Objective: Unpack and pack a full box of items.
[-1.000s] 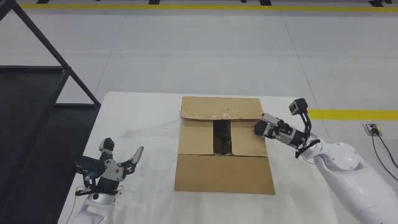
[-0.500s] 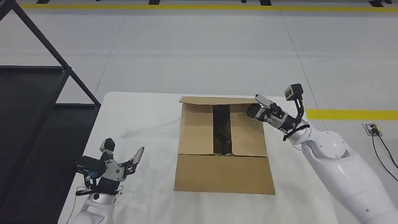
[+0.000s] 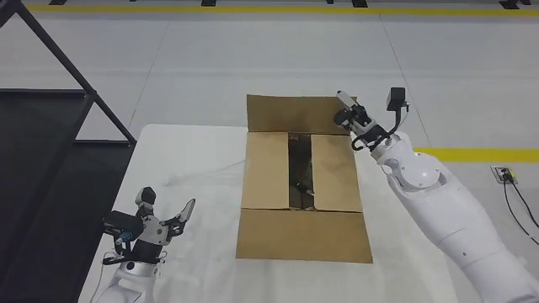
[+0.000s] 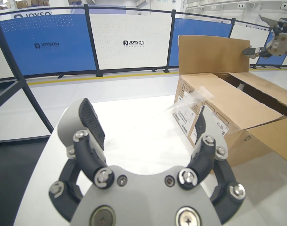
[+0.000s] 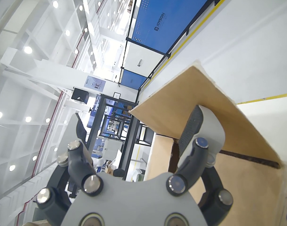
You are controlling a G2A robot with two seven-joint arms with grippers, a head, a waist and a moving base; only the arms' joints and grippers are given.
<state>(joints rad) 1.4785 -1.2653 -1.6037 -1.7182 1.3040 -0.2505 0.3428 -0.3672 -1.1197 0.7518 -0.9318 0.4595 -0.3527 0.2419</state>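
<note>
Propping the far flap upright

Cardboard box (image 3: 335, 172) sits mid-table (image 3: 185, 160). Far flap (image 3: 290, 114) stands vertical. Right gripper (image 3: 343, 108) is at its right corner, fingers spread, one pad (image 5: 191, 128) against the cardboard, nothing clamped. Two side flaps (image 3: 267, 168) lie across the top, and the near flap (image 3: 303, 236) is folded out flat. The dark slot (image 3: 301, 172) between the side flaps shows contents inside, too shadowed to identify. Left gripper (image 3: 166, 202) is at the table's near left corner, well apart from the box, released and empty.
</note>
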